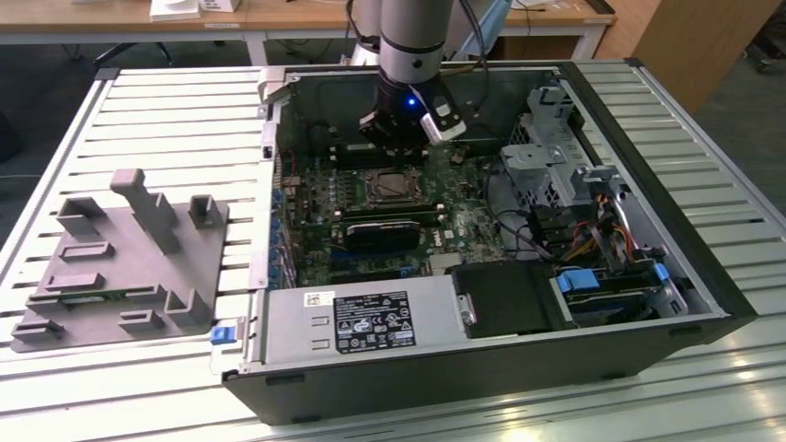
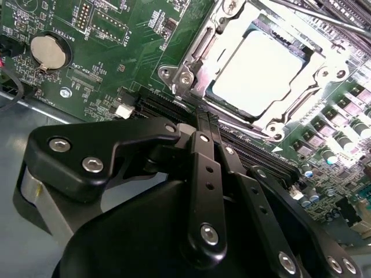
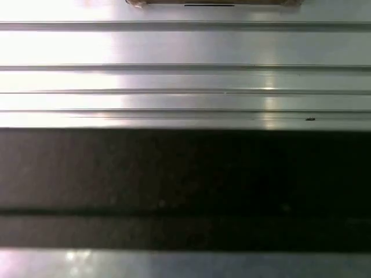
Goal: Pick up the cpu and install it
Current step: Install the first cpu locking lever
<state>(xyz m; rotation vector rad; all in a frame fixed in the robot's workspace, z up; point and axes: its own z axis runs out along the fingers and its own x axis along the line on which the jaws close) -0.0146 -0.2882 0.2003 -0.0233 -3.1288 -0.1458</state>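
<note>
A: Where was the cpu?

B: In the second wrist view it lay flat inside the metal-framed socket of the green motherboard, its pale shiny top up and the frame's bars around its edges. In the exterior view the cpu showed as a small square in the middle of the board, inside the open computer case.

A: And the gripper?

B: The gripper hung over the board just behind the socket, apart from the chip. Its black linkage showed close up in the second wrist view, but I could not tell whether it was wide or narrow, and nothing could be seen held in it.

A: What else sat on the board?

B: A round coin battery lay well apart from the socket, with green board between them.

A: And beyond the case?

B: The case lay on a slatted metal table. On the exterior view's left stood a grey plastic block with upright posts. The first wrist view showed bright metal slats above a dark band.
</note>
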